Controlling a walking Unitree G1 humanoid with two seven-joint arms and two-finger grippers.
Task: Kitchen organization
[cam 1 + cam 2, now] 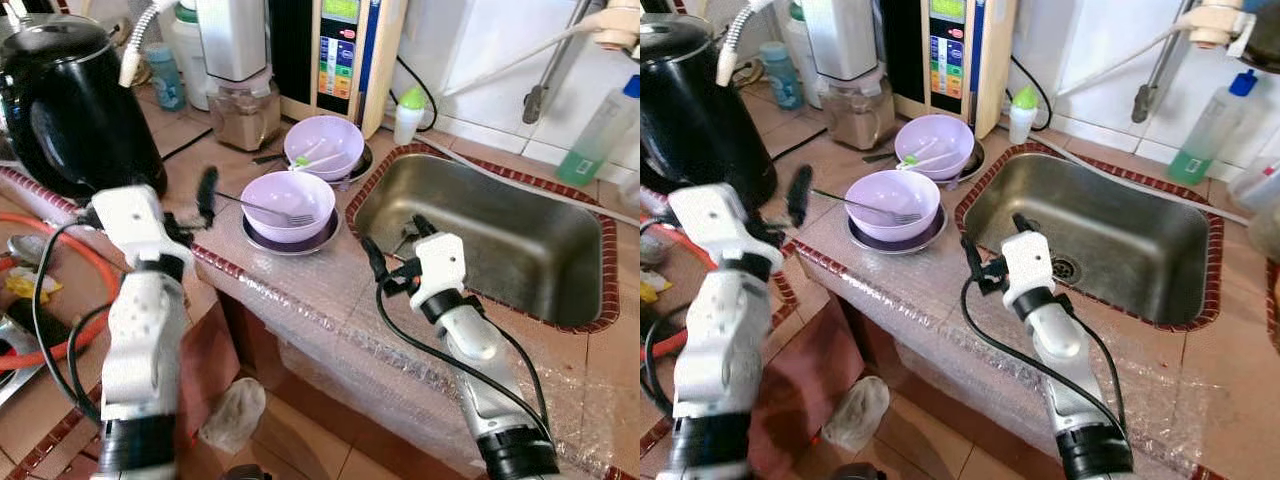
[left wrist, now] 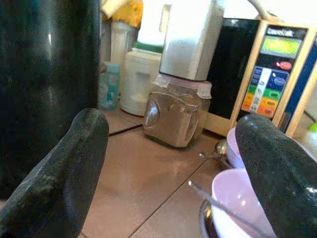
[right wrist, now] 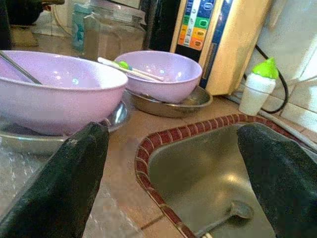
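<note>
Ahead of the spread-fingered left gripper (image 1: 190,205), the near bowl (image 1: 288,203) is waiting; the right gripper (image 1: 395,245), also released, is hovering at the sink (image 1: 560,300) rim, so approach level, minding the fork (image 1: 270,211).

- A near lilac bowl (image 1: 289,203) sits upright on a metal plate (image 1: 322,236) on the tiled bench (image 1: 300,290), just beside the sink's near left corner.
- A fork (image 1: 268,209) leans inside it, handle out over its left rim.
- A far lilac bowl (image 1: 324,146) sits on its own metal plate just behind, holding white and green utensils (image 1: 312,157).
- A spoon (image 3: 225,216) lies in the steel sink (image 1: 500,230).
</note>
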